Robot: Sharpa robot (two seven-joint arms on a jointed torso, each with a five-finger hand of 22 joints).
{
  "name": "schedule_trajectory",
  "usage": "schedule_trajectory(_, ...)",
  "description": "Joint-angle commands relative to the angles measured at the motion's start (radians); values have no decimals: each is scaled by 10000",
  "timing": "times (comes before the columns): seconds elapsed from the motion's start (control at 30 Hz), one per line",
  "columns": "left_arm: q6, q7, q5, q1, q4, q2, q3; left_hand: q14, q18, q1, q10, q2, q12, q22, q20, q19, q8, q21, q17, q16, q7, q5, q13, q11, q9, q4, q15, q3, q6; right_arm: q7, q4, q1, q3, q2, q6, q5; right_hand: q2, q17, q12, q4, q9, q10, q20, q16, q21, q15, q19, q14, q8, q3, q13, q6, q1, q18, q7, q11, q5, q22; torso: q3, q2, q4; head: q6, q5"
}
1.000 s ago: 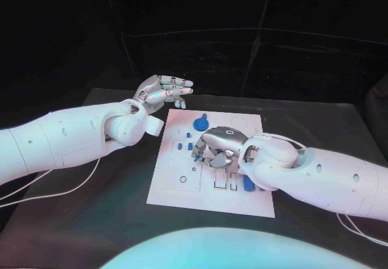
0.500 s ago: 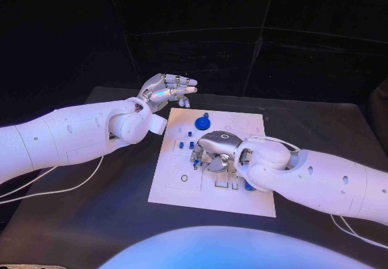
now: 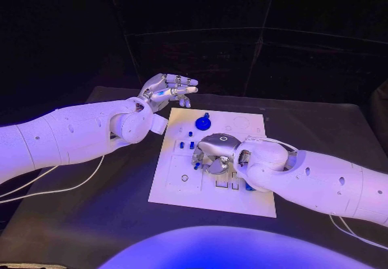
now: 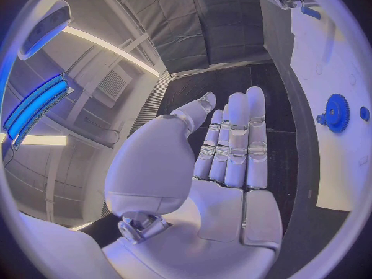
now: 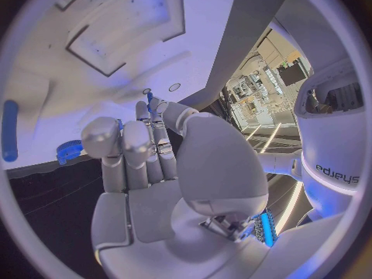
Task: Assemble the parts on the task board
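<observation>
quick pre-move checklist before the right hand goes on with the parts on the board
1. Left hand off the task board, raised beyond its far corner, fingers close together, holding nothing: ok.
2. Right hand over the board's middle: ok.
3. Small blue part at the right hand's fingertips; whether it is firmly pinched: cannot tell.
4. Blue gear resting on the board, untouched: ok.
5. Long blue part lying flat on the board, apart from the fingers: ok.
6. Target slot under the right hand, hidden: cannot tell.

Task board (image 3: 208, 193): one is lying before me;
Blue gear (image 3: 201, 123): one;
My hands: two, left (image 3: 167, 89), right (image 3: 215, 152)
</observation>
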Motion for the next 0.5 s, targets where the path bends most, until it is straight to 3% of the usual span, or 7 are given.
schedule_trajectory(0.03,120,33,51,20,6,13,9,-65,129,-20,-50,76,23,-9,-10,6,-14,-47,-17,-67,51,51,-16,0,-12,3,7,-58,-44,8,-25,-1,3,27,156,-196,29,-5,-35,24,12,48,6,63,64,-42,53,229,-8,0,-15,35,-107,-193,16,18,7,7,0,6,-8,3,8)
schedule_trajectory(0.5,128,25,51,21,19,3,9,-65,129,-18,-61,78,21,-17,-8,10,-21,-57,-24,-68,56,50,-17,3,-15,3,9,-77,-56,-115,-75,-75,2,129,247,-495,40,-17,-36,33,14,55,6,64,68,-42,46,226,-10,-22,-21,45,-126,-192,13,16,-6,5,5,9,-7,3,28)
